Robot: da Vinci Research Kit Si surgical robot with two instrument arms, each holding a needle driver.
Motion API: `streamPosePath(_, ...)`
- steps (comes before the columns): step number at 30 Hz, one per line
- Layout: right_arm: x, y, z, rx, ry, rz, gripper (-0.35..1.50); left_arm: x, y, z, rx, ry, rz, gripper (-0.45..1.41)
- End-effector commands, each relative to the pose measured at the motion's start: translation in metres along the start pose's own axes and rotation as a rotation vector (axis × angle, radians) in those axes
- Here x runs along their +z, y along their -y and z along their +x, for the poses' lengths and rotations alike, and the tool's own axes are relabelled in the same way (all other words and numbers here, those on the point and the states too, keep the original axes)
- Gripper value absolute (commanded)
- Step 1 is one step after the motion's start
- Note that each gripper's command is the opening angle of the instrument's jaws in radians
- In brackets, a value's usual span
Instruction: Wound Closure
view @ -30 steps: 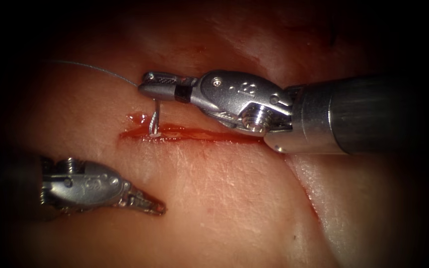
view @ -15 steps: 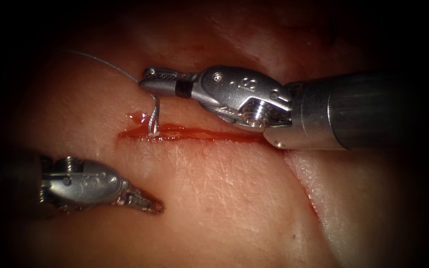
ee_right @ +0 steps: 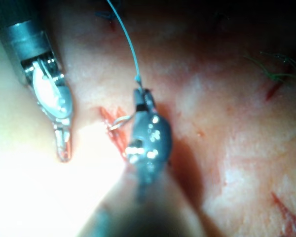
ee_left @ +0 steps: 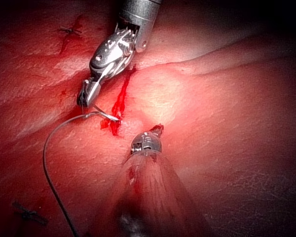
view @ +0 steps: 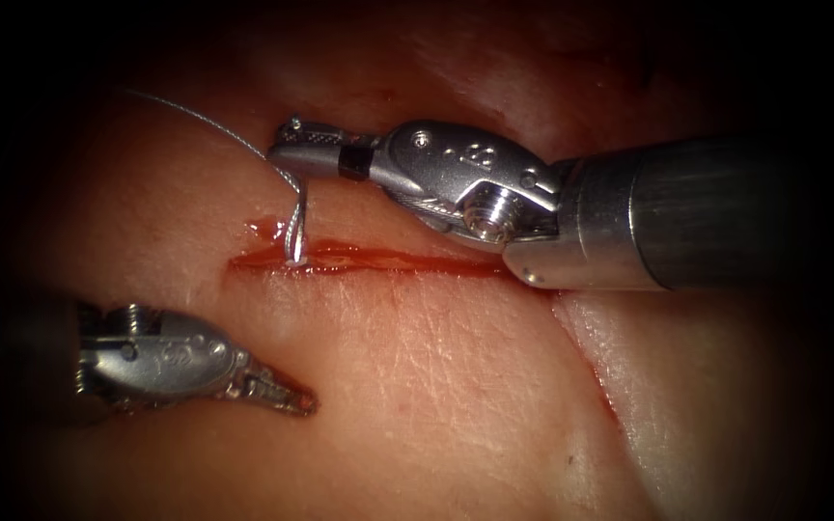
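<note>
1. Doubled thread runs just below the tips of my right pincer [view: 287, 154]. It comes up out of the tissue [view: 417, 386] at the cut [view: 407, 261], toward the cut's left end.
2. My right pincer is at the thread, with no needle in its tips. The strands run down and away from the tips into the tissue.
3. The thread [view: 195, 118] runs on past those tips and trails off up and away to the far side of the pincer. It is slack and nothing holds it.
4. Red fluid [view: 340, 258] lies along the cut, under and just ahead of my right pincer.
5. My left pincer [view: 296, 400] sits well apart on the near side of the cut. It looks closed and has hold of nothing, with its tips aimed right and slightly down, not at the cut.
6. I judge the step in hand to be handling or tying the thread at the cut's edge. I cannot tell which way the needle went through the tissue.
7. The next move is to work the thread into loops for the knot. A straight tug would risk tearing the edge. My left pincer is free to steady the tissue or take the thread.
</note>
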Motion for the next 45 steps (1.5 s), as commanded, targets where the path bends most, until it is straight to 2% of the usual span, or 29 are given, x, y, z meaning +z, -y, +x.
streamPosePath(1,0.0009,0.0001,-0.0006,0.03,-0.008,0.005,-0.35,0.0008,0.0001,-0.0002,0.0,0.002,-0.001,-0.4)
streamPosePath(11,0.001,0.0004,-0.0011,0.215,-0.017,0.014,-0.35,0.0006,0.0002,-0.0004,0.003,0.01,0.006,-0.4)
streamPosePath(18,0.001,0.0009,-0.0014,0.349,-0.002,0.06,-0.35,0.0004,0.0003,-0.0006,0.004,0.012,0.011,-0.4)
streamPosePath(24,0.0011,0.0019,-0.0016,0.452,0.043,0.11,-0.35,0.0004,0.0003,-0.0006,0.004,0.013,0.01,-0.4)
streamPosePath(28,0.0012,0.0028,-0.0027,0.536,0.092,0.151,-0.35,0.0003,0.0003,-0.0006,0.004,0.013,0.01,-0.4)
streamPosePath(36,0.0004,0.0057,-0.0042,0.598,0.127,0.191,-0.35,0.0002,0.0003,-0.0006,0.005,0.012,0.011,-0.4)
streamPosePath(45,0.0,0.0081,-0.0051,0.6,0.161,0.232,-0.35,-0.0003,0.0004,-0.0003,-0.003,0.009,0.024,-0.4)
